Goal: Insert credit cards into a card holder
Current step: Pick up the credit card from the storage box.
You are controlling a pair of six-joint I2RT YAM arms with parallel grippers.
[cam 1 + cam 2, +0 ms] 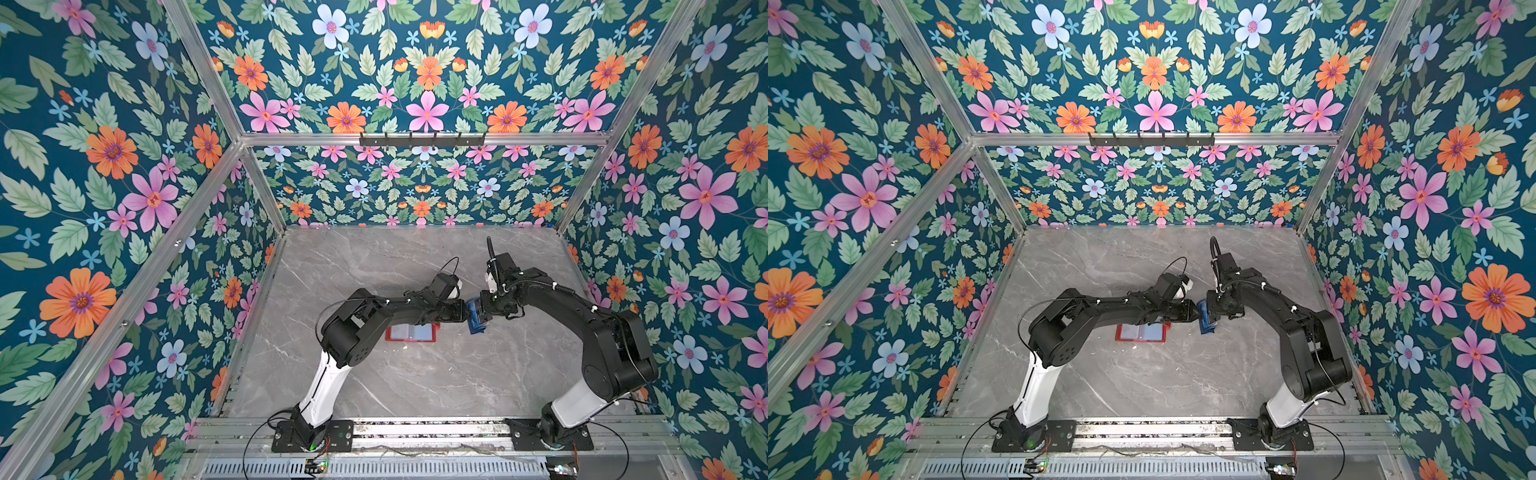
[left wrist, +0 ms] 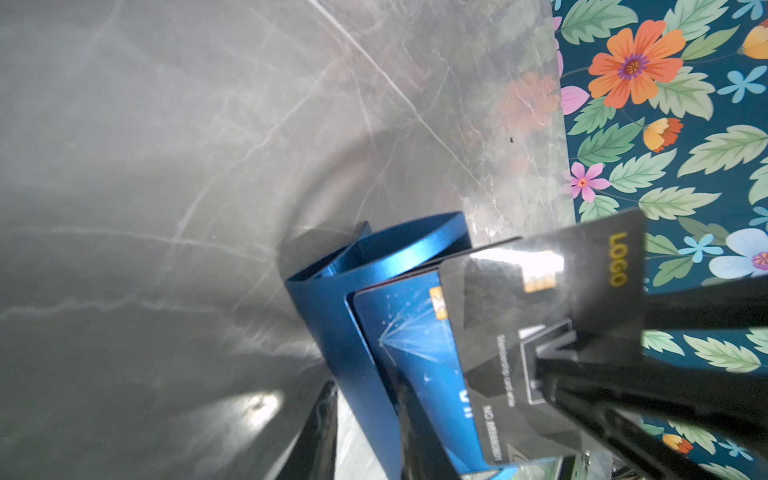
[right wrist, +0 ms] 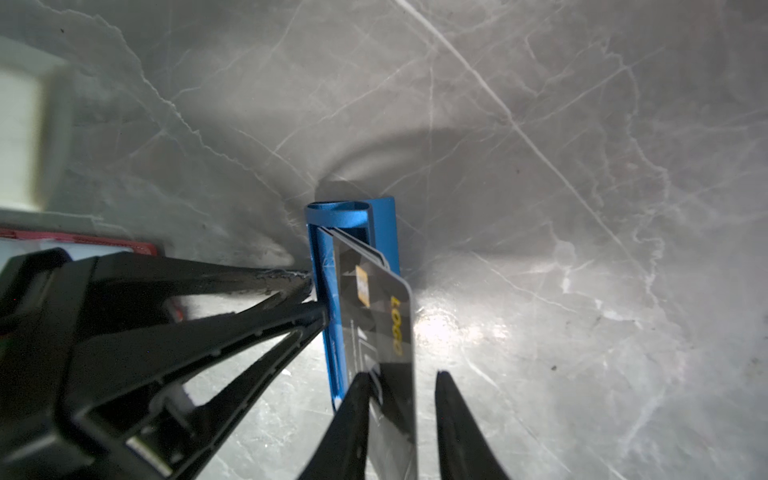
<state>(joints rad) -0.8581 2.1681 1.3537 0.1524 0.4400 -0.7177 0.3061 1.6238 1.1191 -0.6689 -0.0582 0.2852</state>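
The card holder (image 1: pixel 411 332) (image 1: pixel 1142 331) lies open and flat on the marble table, red-edged with clear sleeves, partly under my left arm. A blue holder (image 1: pixel 473 321) (image 2: pixel 332 324) (image 3: pixel 382 220) stands on edge just right of it. My left gripper (image 2: pixel 365 386) (image 3: pixel 316 295) is shut on the blue holder's wall. Credit cards stand in the blue holder: a blue one (image 2: pixel 407 332) and a black one (image 2: pixel 540 291) (image 3: pixel 382 324) marked LOGO, which sticks out. My right gripper (image 3: pixel 401 376) straddles the black card, open, one finger touching it and a gap at the other.
The grey marble table (image 1: pixel 415 386) is walled by floral panels (image 1: pixel 124 208) on aluminium posts. Both arm bases sit on a rail (image 1: pixel 415 432) at the near edge. The two wrists meet close together above the blue holder.
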